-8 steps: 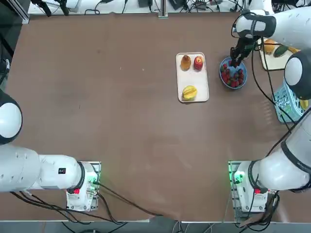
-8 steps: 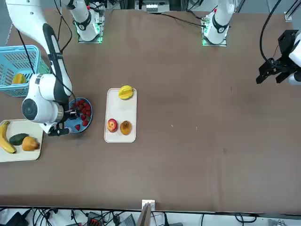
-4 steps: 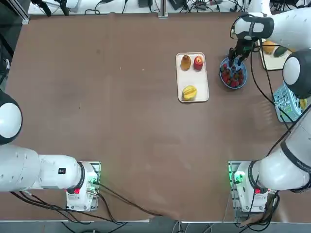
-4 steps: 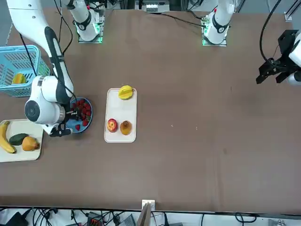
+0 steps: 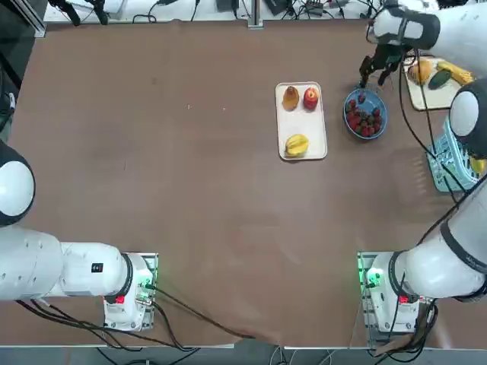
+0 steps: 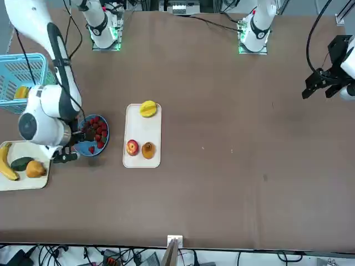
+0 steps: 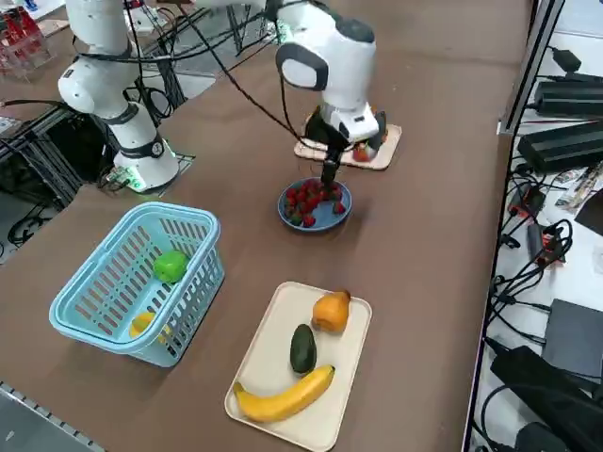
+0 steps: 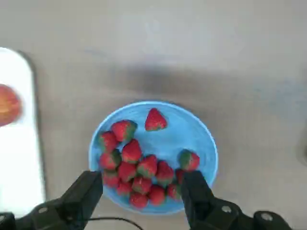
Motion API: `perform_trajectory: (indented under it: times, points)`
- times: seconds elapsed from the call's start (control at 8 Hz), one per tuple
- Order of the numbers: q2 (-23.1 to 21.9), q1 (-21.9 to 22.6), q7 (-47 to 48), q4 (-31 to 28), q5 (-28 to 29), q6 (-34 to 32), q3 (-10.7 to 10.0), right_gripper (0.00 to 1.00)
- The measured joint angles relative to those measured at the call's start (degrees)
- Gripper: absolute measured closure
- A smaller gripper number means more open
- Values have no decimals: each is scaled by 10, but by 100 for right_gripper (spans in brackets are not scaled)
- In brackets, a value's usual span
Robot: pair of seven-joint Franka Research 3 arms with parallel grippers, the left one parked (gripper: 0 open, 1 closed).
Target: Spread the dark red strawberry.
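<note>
On the brown table (image 5: 190, 190), strawberries (image 8: 139, 167) in blue bowl (image 8: 204, 139), open right claw (image 8: 141, 191) above.

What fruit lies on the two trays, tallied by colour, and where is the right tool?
Yellow: 2, star-shaped fruit, banana
Orange: 2, amber fruit, orange fruit
Red: 1, apple
Dark green: 1, avocado
Total: 6
Right tool: open, above the blue plate of strawberries

You had a brown surface (image 5: 190, 190) filling the room view, black cables (image 7: 528, 273) and power units trailing over the pale floor beside it, even overhead light.
</note>
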Motion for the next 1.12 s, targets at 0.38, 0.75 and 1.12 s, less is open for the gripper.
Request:
perform_trajectory:
  times: [0.38,0.75,1.12]
  points:
    - [-49,2,15,169,1,-224,1,0]
    - [-94,2,44,236,0,-281,1,0]
    - [-165,-2,74,184,-23,-286,5,0]
